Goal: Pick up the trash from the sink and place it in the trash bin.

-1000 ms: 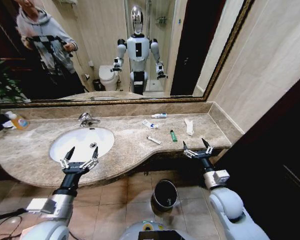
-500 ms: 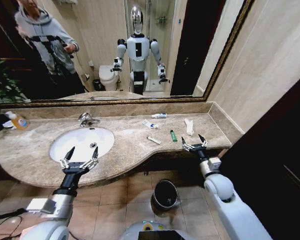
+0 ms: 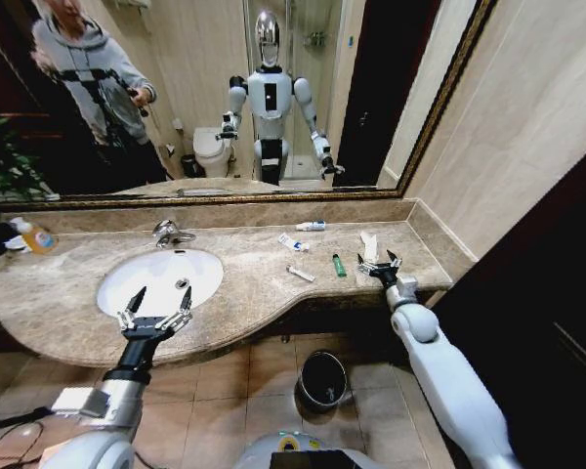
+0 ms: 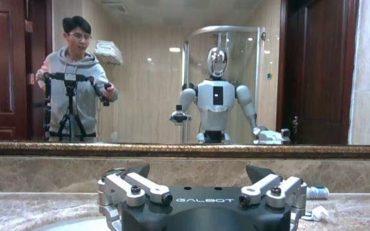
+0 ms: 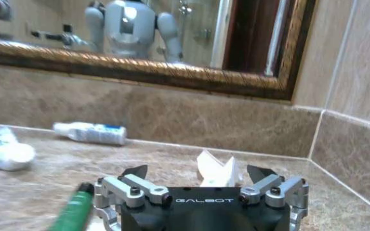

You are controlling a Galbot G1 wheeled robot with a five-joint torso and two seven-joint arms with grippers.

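Reach has grown since a second ago: the right gripper, fingers apart, now hovers over the marble counter beside the crumpled wrapper and green tube, likely lining up a first pick. The tube's long axis runs roughly toward the mirror. The left gripper waits open at the sink; the trash bin stands below.

White arms, silver-black gripper (GALBOT lettering), visible screws, pointed black fingertips.
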